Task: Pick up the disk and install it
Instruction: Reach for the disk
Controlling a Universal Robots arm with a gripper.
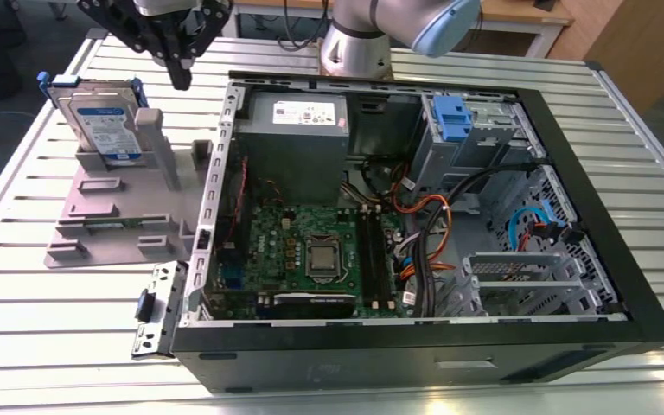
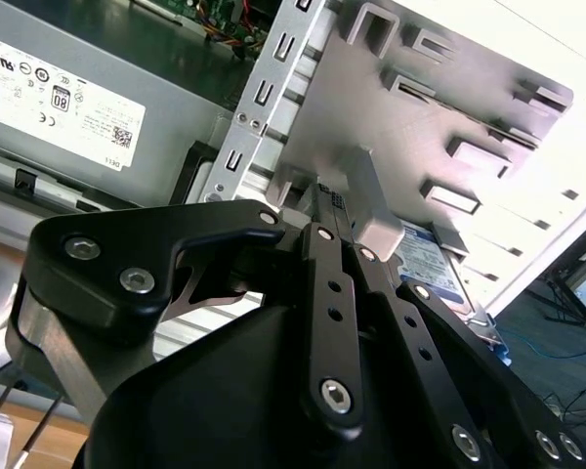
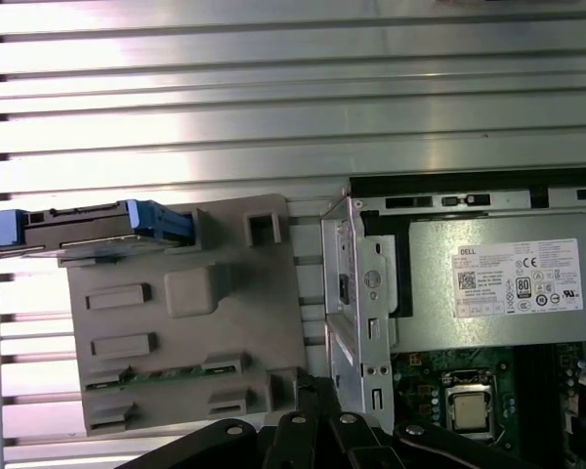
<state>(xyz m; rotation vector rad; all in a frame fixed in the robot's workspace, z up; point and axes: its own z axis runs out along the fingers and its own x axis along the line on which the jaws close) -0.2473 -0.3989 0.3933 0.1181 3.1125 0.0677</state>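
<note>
**Tool closed and empty above the stand, disk parked upright**

Tool (image 1: 180, 78) hangs with its black fingers pressed together, gripping nothing. It is over the grey plastic stand (image 1: 124, 216), between the disk (image 1: 104, 125) and the case (image 1: 424, 350), touching neither. The disk stands on edge in a slot at the stand's far end, well apart from the case, with open air above its top edge. It has a silver metal body, a white-and-blue label and a blue plastic frame. The stand is flat and matte with square upright posts, and it sits just beside the case's perforated metal side rail. The case is black and rectangular, open side up, with a grey power supply box (image 1: 297, 112) and a blue bracket (image 1: 452, 117) in the bay. The desk (image 1: 32, 333) is ribbed aluminium slats.
</note>
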